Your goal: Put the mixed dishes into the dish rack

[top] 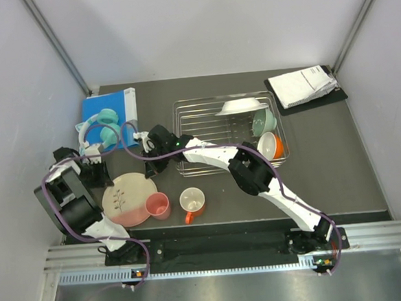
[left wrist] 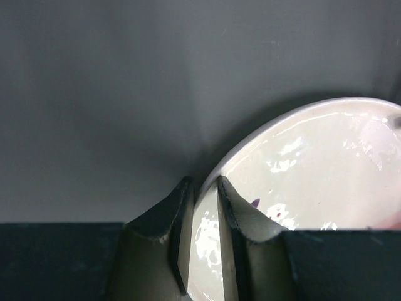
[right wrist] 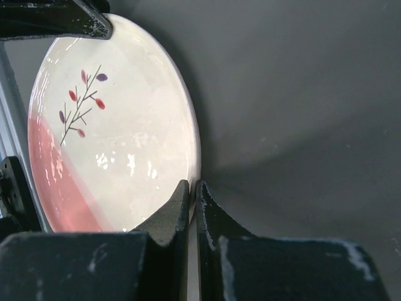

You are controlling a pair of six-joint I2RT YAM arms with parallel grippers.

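Bolted at the near edge of the worktop (top: pixel 340 175), the left arm's base (top: pixel 121 252) and the right arm's base (top: pixel 310 241) lie closest to the overhead camera. At far left, the left tool (left wrist: pixel 200 185) is narrowed onto the plate (top: pixel 124 194); its wrist view shows the rim between the two fingers. A blue book (top: pixel 104 104) lies beyond it. The plate sits outside the wire rack (top: pixel 206 126), to its left, with the pink cup (top: pixel 158 206) at its right edge and the orange mug (top: pixel 192 200) just beside the cup. The right arm extends across to the plate; the right tool (right wrist: pixel 193 183) is closed, its tips at the rim. Further right, the wire rack holds a white bowl (top: pixel 240 106) at its far side, and a mint-green bowl (top: pixel 263 122) and an orange bowl (top: pixel 270 145) at its right end, all tilted. Papers (top: pixel 307 84) on a black board (top: pixel 334 96) lie at far right.
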